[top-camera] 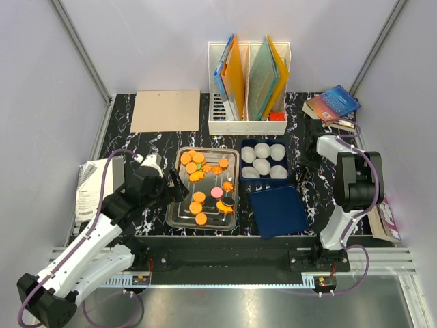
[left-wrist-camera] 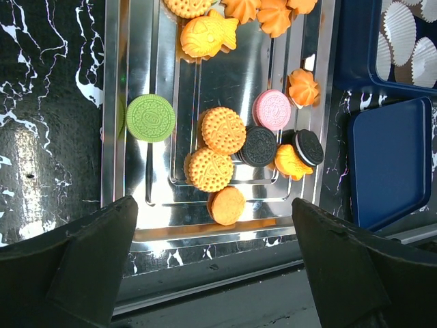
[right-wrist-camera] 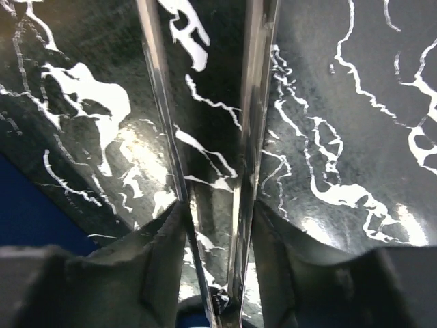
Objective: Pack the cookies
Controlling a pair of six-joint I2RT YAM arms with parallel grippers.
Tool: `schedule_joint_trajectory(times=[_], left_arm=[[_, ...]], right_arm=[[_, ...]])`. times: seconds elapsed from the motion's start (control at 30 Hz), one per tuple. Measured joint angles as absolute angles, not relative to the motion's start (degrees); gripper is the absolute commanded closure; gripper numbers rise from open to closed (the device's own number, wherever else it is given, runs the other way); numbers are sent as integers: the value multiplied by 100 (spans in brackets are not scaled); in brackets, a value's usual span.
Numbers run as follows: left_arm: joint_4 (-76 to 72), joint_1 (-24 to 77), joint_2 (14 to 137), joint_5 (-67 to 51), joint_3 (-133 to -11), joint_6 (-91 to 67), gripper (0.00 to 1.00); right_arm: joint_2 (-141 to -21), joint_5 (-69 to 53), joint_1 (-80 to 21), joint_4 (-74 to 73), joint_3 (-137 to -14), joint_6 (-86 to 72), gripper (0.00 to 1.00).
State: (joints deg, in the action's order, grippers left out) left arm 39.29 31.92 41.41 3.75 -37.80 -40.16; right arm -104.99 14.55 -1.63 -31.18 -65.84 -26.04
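Nothing looks packed yet, to my eye; every one of the cookies lies on the metal tray in the middle of the tabletop, and the white paper cups in the blue box just to the tray's right show no cookie in them. The box's blue lid lies flat in front of it, so the box is open and ready; I'd say the whole job is left to do.

The left hand hangs at the tray's left rim, its fingers spread wide and holding nothing. From its own camera the near end of the tray sits framed between those fingers; a round orange cookie lies closest, at the tray's lip, and just beyond it are two more orange rounds touching each other, two black ones, a pink one and, off to the left by itself, a green one. The hand looks to be above them, not touching any.

The right hand is well apart from the cookies, over bare tabletop on the far side of the blue box; its fingers are drawn close with a pair of metal tongs between them.
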Motion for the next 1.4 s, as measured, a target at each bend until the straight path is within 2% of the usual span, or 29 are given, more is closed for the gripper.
schedule_joint_trajectory(times=[0.2, 0.3, 0.4, 0.5, 0.6, 0.77, 0.87, 1.2, 1.27, 1.3, 1.4], left_arm=[[3927, 3192, 4134, 360, -3778, -4038, 1], [3927, 3192, 4136, 357, -3767, -4056, 1], [3929, 3192, 4136, 355, -3741, -4060, 1], [3927, 3192, 4136, 342, -3732, -4062, 1], [3924, 3192, 4167, 336, -3732, -4062, 1], [3922, 3192, 4263, 320, -3732, -4062, 1], [3920, 3192, 4283, 318, -3732, -4062, 1], [3905, 3192, 4283, 316, -3728, -4062, 1], [3900, 3192, 4281, 316, -3721, -4062, 1], [3896, 3192, 4281, 316, -3719, -4062, 1], [3889, 3192, 4268, 316, -3708, -4062, 1]], right_arm=[[-10350, 1234, -150, -2766, -6353, -2818, 40], [-10322, 1216, -150, -2683, -6309, -2893, 40], [-10239, 1212, -150, -2499, -6176, -3009, 33], [-10127, 1149, -148, -2274, -6018, -3186, 33], [-10116, 1133, -148, -2130, -5990, -3391, 36], [-10125, 1149, -148, -2069, -5977, -3629, 56], [-10217, 1144, -148, -2132, -6075, -3699, 62], [-10632, 1100, -148, -2648, -6685, -3616, 62], [-10698, 1085, -148, -2757, -6788, -3559, 71], [-10728, 1079, -148, -2808, -6834, -3522, 79], [-10744, 1092, -148, -2836, -6855, -3439, 81]])
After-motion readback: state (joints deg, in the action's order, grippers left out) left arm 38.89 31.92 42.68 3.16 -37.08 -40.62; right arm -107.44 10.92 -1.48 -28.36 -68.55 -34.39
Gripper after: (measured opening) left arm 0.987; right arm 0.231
